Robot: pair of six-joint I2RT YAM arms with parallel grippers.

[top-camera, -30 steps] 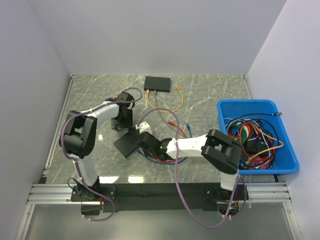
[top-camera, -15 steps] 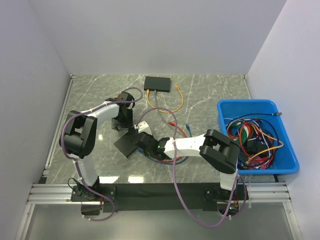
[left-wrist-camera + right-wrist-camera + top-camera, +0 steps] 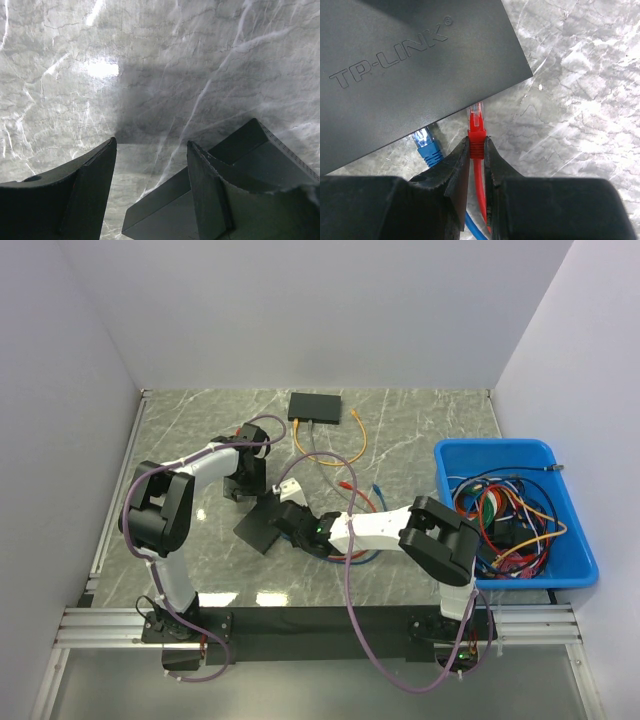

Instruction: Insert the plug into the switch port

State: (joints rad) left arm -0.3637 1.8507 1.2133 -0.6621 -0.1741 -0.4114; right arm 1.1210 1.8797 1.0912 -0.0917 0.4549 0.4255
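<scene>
The black TP-LINK switch (image 3: pixel 415 65) lies flat left of the table's middle (image 3: pixel 256 530). My right gripper (image 3: pixel 476 142) is shut on the red plug (image 3: pixel 476 125), pinching its ribbed boot. The plug's clear tip touches the switch's near edge close to its corner; whether it is in a port is hidden. A blue plug (image 3: pixel 426 145) runs under the same edge to the left. My left gripper (image 3: pixel 151 143) hovers open just beyond the switch (image 3: pixel 265 160), whose corner lies behind the right finger (image 3: pixel 207 195). Nothing is between its fingers.
A second black switch (image 3: pixel 315 406) with an orange cable (image 3: pixel 356 436) sits at the back. Red and blue cables (image 3: pixel 350 552) loop under the right arm. A blue bin (image 3: pixel 565 575) full of cables stands at the right edge.
My right gripper has moved slightly toward the back right with the red plug, and the switch has shifted a little with it. The left gripper has stayed put.
</scene>
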